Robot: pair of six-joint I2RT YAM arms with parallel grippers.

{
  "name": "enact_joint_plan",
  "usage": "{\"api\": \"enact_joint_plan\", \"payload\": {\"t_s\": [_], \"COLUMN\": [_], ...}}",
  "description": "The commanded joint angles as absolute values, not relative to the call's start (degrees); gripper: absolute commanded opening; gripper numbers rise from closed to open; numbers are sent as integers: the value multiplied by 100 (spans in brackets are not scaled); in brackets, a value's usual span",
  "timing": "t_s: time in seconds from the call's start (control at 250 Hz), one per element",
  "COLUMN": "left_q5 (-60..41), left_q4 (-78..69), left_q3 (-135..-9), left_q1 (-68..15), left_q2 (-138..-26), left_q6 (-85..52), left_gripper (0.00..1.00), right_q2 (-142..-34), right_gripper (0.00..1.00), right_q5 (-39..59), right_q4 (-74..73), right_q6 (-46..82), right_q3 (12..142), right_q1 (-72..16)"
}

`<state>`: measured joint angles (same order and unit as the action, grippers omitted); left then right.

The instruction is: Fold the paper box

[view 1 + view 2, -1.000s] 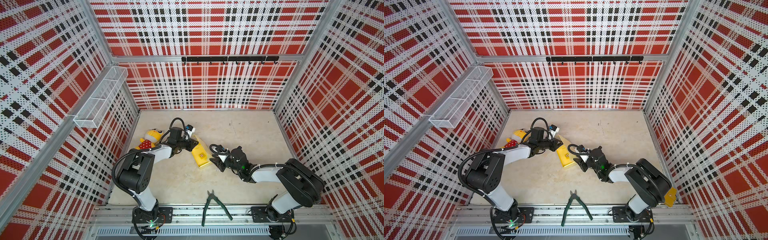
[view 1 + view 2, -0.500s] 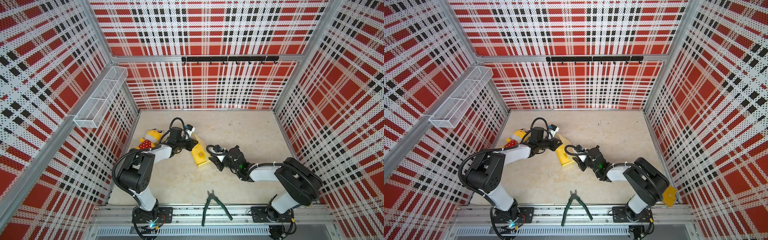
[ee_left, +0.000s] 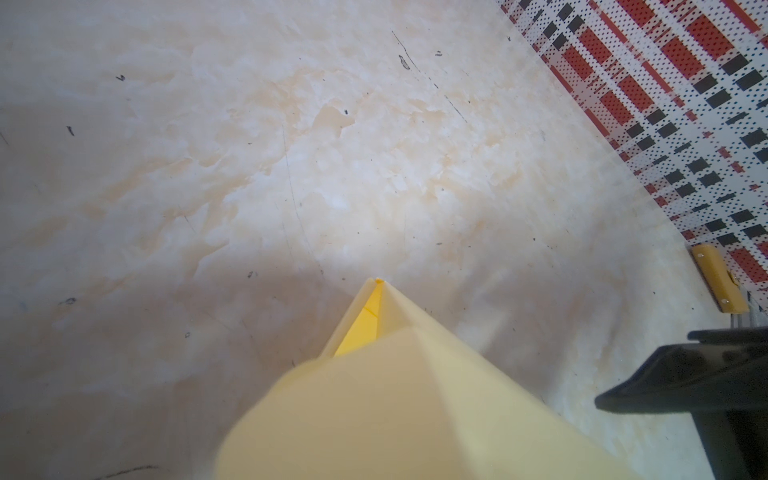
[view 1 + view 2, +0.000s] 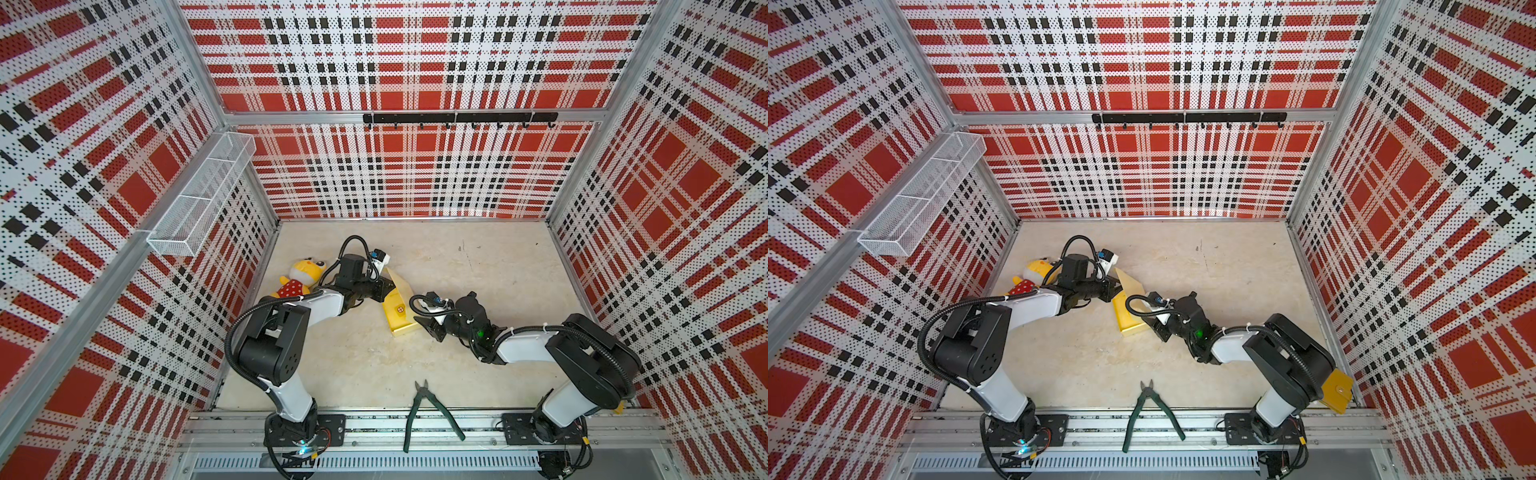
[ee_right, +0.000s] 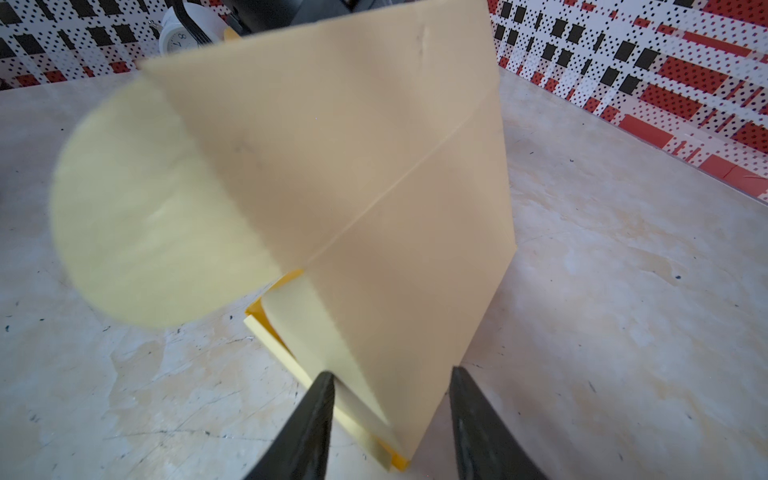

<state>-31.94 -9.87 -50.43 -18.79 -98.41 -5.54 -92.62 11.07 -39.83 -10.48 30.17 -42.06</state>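
Left gripper (image 4: 381,286): clenched on the far-left flap of the paper box (image 4: 397,323), which lies left of centre on the table (image 4: 478,266), between my two arms. One large panel stands up off the tray, creased on the diagonal, with a rounded tab at its side. Right gripper (image 5: 391,376): released, jaws standing either side of that panel's lower edge. I cannot tell whether they touch the card.

Step in hand, as I judge it: bring the raised panel over the tray. The left pinch should act as a fixed anchor with no pulling, since thin card buckles easily. The right should close low, near the fold line, and swing along the crease rather than push flat.

Containers. Wire basket (image 4: 195,199) on the left wall: nothing shows inside. Box tray: a small yellow piece with a red cross mark (image 4: 400,309) appears to sit within it. Mustard pouch (image 4: 1336,390), near right corner, partly behind my right arm: contents hidden.
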Motion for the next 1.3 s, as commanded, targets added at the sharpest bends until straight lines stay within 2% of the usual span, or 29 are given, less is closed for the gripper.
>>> {"api": "enact_joint_plan", "payload": {"t_s": [0.0,0.76,0.828,1.044,1.296], "left_q5": [-3522,-3270,-3274,-3263,-3270], "left_q4": [-886,-281,-281,-281,-281], "left_q3": [-5085,-5484,-5467,-5382,-5318], "left_q1": [-1975,-2065,-2079,-2092,-2092], "left_q2": [-9905,-9633,-9633,-9608,-9615], "left_q6": [-718,-673,-660,-607,-576], "left_gripper": [8,7,6,6,6], "right_q2": [-9413,-9100,-9193,-9359,-9361], "right_gripper": [49,61,59,42,36], "right_q5": [1106,1461,1445,989,915], "right_q4": [-4438,-4197,-4247,-4565,-4351], "right_q6": [-1302,-1332,-1307,-1212,-1307], "right_q3": [3215,2982,3019,3050,3089], "right_q1": [-4228,-4227,-4226,-4227,-4225]}}
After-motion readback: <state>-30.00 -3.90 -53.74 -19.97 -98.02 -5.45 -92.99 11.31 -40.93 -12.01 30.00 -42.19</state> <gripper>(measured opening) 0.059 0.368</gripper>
